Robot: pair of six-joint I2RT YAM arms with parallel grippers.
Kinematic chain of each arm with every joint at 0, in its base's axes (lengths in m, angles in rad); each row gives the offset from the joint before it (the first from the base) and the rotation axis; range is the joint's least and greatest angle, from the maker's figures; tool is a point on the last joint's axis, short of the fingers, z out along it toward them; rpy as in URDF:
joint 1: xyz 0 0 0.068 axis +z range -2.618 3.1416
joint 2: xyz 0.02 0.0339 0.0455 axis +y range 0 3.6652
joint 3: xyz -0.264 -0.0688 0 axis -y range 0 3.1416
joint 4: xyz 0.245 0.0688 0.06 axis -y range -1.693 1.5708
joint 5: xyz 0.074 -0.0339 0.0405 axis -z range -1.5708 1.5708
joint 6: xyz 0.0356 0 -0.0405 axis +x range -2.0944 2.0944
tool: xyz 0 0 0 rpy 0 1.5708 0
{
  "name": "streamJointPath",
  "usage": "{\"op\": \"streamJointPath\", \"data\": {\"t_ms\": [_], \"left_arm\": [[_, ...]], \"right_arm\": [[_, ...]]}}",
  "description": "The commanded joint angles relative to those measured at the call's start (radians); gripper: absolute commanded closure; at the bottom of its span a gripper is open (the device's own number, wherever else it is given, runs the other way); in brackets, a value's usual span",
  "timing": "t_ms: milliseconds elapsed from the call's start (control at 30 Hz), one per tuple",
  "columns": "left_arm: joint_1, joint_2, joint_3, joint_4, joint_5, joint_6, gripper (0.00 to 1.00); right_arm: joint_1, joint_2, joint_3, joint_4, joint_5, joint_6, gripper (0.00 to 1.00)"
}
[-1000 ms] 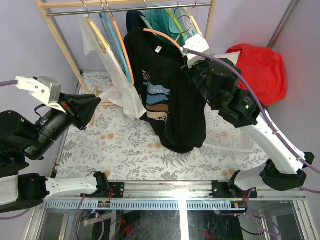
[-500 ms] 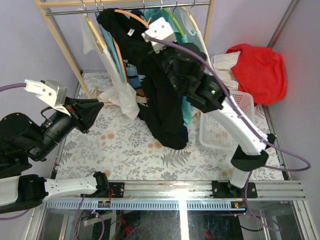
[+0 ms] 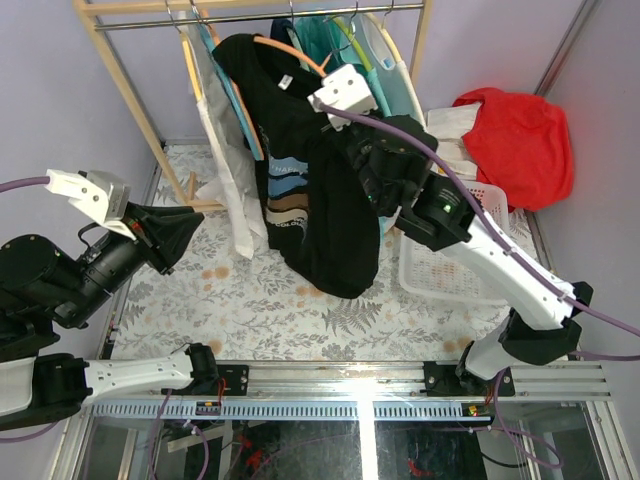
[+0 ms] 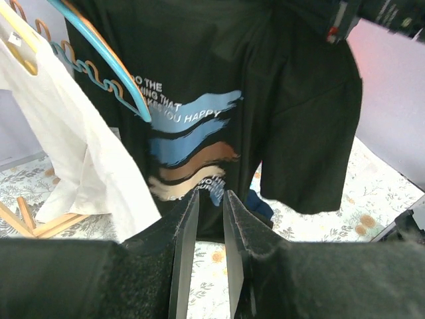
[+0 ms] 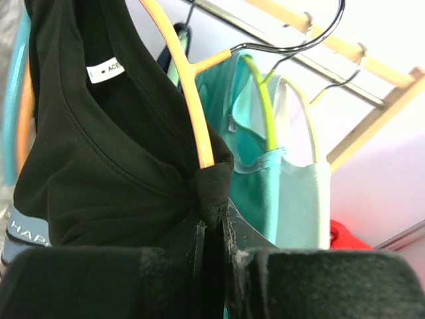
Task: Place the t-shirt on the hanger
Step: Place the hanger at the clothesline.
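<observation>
The black t-shirt (image 3: 320, 200) with the blue, white and brown chest graphic hangs on the orange hanger (image 3: 290, 52) in front of the rack. My right gripper (image 3: 325, 108) is shut on the shirt's shoulder, where the orange hanger (image 5: 192, 100) arm runs into the bunched black cloth (image 5: 99, 153). The wire hook (image 5: 319, 33) curves up close to the rail; I cannot tell whether it rests on it. My left gripper (image 3: 197, 215) hovers high at the left, apart from the shirt. In the left wrist view its fingers (image 4: 182, 226) stand slightly open and empty, facing the t-shirt (image 4: 265, 100).
The wooden rack (image 3: 130, 90) carries a white shirt (image 3: 225, 170), a blue hanger (image 4: 99, 60), teal shirts (image 3: 330, 35) and a yellow-green hanger (image 5: 262, 100). A white basket (image 3: 450, 270) and red cloth (image 3: 520, 130) lie at the right. A floral cover (image 3: 250, 300) spreads below.
My right arm swung the t-shirt on its hanger up and left to the rack, then a little back right and down. The left arm sank slightly, its jaws unchanged.
</observation>
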Motion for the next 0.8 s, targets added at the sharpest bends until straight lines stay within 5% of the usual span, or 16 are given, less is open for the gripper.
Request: {"op": "streamJointPath", "data": {"t_ms": [0,267,767], "left_arm": [[0.005,0.007,0.000,0.037,0.014,-0.007,0.80],[0.006,0.011,-0.009,0.043,0.013,-0.008,0.80],[0.005,-0.022,-0.040,0.065,0.052,-0.018,0.80]], "right_arm": [[0.005,-0.055,0.068,0.083,0.071,-0.088,1.00],[0.006,-0.074,0.023,0.111,0.107,-0.123,1.00],[0.005,0.361,0.457,0.049,0.142,-0.254,1.00]]}}
